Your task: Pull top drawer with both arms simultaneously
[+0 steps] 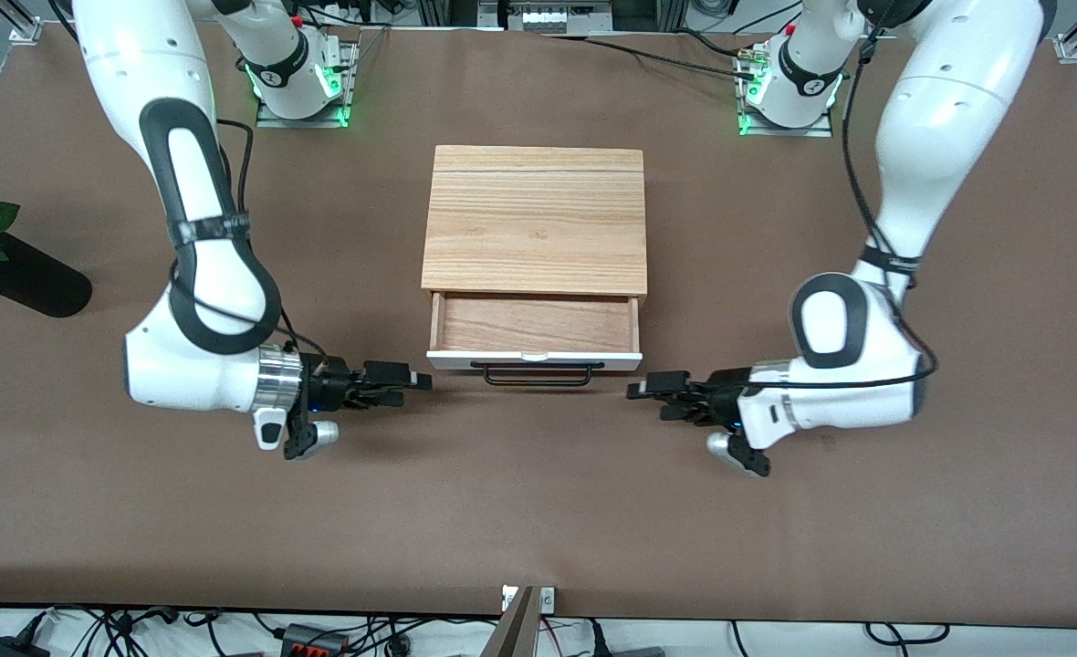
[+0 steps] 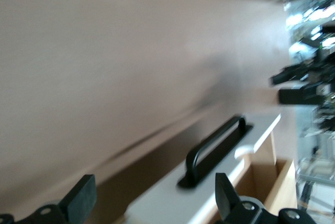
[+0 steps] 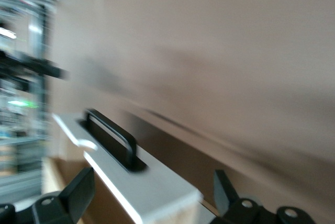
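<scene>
The top drawer [image 1: 535,361] is pulled partly out of the wood-topped cabinet [image 1: 535,219], showing its light wood inside [image 1: 535,321] and black loop handle [image 1: 538,374]. My right gripper [image 1: 415,381] is open and empty, level with the white front panel at its end toward the right arm. My left gripper [image 1: 641,388] is open and empty at the panel's other end. In the left wrist view the panel [image 2: 172,192] and handle [image 2: 214,148] lie between my open gripper [image 2: 152,198]. The right wrist view shows the panel [image 3: 141,182] between my open gripper [image 3: 152,190].
A black vase with a red rose [image 1: 18,274] lies near the table edge at the right arm's end. The arm bases with green lights [image 1: 301,82] stand farther from the camera than the cabinet. Brown table surface [image 1: 538,511] stretches between the drawer and the front edge.
</scene>
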Robot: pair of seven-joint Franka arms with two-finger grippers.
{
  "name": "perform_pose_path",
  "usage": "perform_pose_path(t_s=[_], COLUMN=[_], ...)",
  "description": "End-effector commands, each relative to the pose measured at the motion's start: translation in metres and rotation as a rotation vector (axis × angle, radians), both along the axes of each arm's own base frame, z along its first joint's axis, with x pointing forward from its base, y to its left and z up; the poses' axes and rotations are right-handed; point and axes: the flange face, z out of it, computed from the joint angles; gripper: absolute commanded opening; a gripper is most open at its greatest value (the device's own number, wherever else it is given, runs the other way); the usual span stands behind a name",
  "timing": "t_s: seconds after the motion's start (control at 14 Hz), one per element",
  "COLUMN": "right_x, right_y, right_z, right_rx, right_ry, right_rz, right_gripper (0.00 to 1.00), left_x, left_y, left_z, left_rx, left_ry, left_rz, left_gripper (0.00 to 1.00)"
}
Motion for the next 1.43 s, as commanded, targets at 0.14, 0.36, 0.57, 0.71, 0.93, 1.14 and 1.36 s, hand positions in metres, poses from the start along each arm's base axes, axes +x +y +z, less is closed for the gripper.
perform_pose_path(t_s=[0.14, 0.36, 0.57, 0.71, 0.93, 1.14, 1.36], right_x=[-0.031, -0.051, -0.082, -0.099, -0.108, -0.127, -0.154], right_y=[-0.021, -0.056, -0.086, -0.108, -0.166, -0.209, -0.205], right_z=[0.082, 0.118, 0.172, 0.202, 0.23, 0.277, 0.268], right_rx=[-0.385, -0.586, -0.773, -0.787, -0.771, -0.737, -0.754], right_ry=[-0.015, 0.024, 0.071, 0.106, 0.145, 0.043, 0.043], right_rz=[0.15, 0.234, 0.292, 0.281, 0.19, 0.091, 0.039], right_gripper=[1.0, 1.0, 1.0, 1.0, 1.0, 1.0, 1.0], left_x=[-0.028, -0.06, -0.097, -0.126, -0.17, -0.202, -0.22], left_y=[0.031, 0.079, 0.11, 0.113, 0.118, 0.123, 0.109], left_z=[0.111, 0.164, 0.221, 0.252, 0.268, 0.261, 0.263], left_rx=[0.314, 0.457, 0.577, 0.668, 0.741, 0.773, 0.796], left_ry=[0.055, 0.146, 0.182, 0.185, 0.178, 0.156, 0.149], left_rz=[-0.074, -0.096, -0.096, -0.015, 0.082, 0.119, 0.108], left_gripper=[1.0, 1.0, 1.0, 1.0, 1.0, 1.0, 1.0])
